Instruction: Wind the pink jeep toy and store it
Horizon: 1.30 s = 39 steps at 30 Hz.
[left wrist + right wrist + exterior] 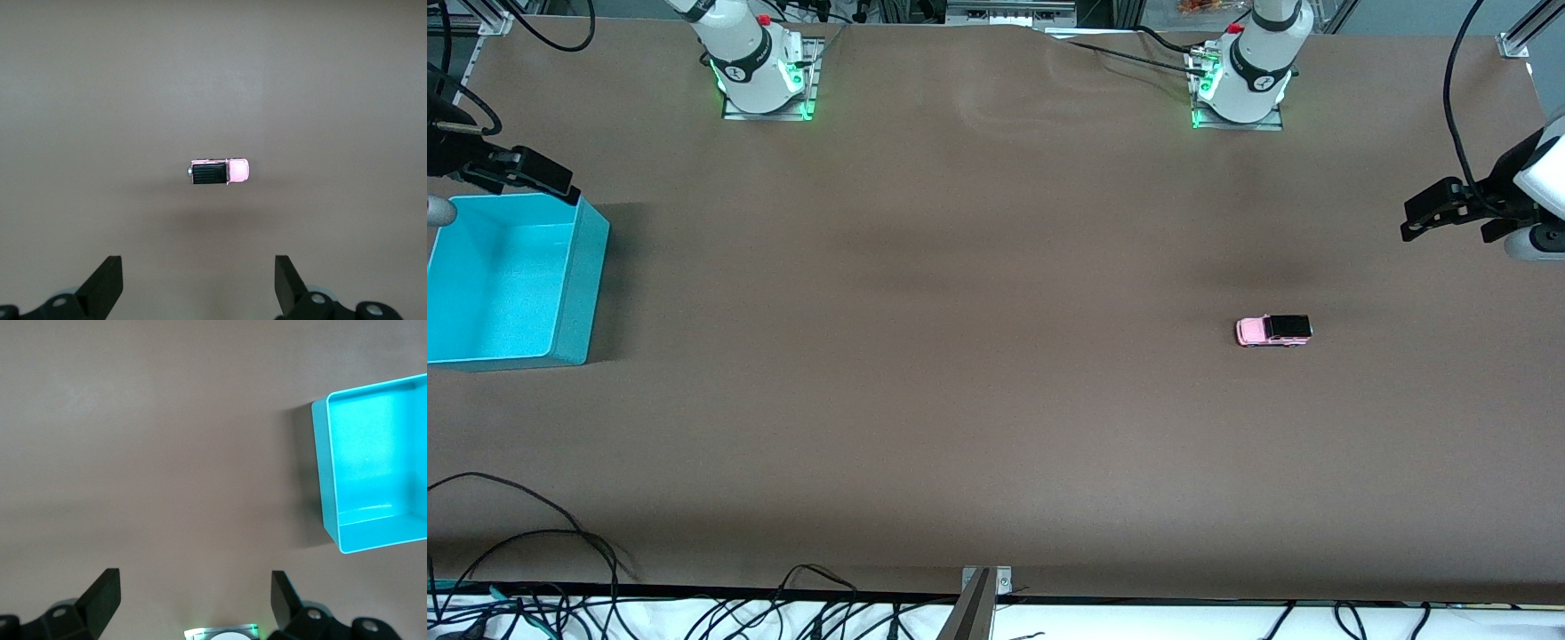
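Observation:
The pink jeep toy (pixel 1273 330) stands on its wheels on the brown table, toward the left arm's end, its black roof showing in the left wrist view (pixel 220 171). My left gripper (pixel 1449 218) hangs open high over the table at that end, well apart from the jeep, with nothing between its fingers (pixel 198 267). The turquoise bin (pixel 578 267) sits empty at the right arm's end. My right gripper (pixel 525 173) waits open high over the table beside the bin, holding nothing (pixel 193 583); that view shows the bin's wall (pixel 323 473).
Both arm bases (pixel 763 76) (pixel 1240 84) stand along the table's edge farthest from the front camera. Loose black cables (pixel 543 569) and a metal bracket (pixel 985 582) lie along the nearest edge. Bare brown table (pixel 960 356) stretches between jeep and bin.

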Available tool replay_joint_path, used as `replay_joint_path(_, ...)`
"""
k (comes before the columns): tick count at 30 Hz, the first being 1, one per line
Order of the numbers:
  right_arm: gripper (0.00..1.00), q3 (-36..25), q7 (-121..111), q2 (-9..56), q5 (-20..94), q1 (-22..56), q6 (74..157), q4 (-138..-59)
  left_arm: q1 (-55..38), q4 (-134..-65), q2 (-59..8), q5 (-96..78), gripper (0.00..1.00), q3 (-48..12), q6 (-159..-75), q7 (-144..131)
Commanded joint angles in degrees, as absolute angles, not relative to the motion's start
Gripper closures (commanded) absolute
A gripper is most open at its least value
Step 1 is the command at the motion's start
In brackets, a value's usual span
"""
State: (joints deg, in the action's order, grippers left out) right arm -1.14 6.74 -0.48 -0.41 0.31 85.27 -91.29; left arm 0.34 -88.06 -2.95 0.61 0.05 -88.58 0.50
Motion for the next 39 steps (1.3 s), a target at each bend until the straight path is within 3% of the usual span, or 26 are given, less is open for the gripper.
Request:
replay_joint_path(1, 0.0, -1.1, 7.0, -0.5, 0.4, 0.4, 84.8, -90.3, -0.4, -86.5, -3.6, 1.9, 0.0, 0.6, -87.2, 1.7)
replay_joint_path(39, 0.0, -1.0, 7.1, -0.4, 0.6, 0.5, 84.9, -90.3, -0.5, -86.9, -3.7, 1.3, 0.0, 0.6, -87.4, 1.4)
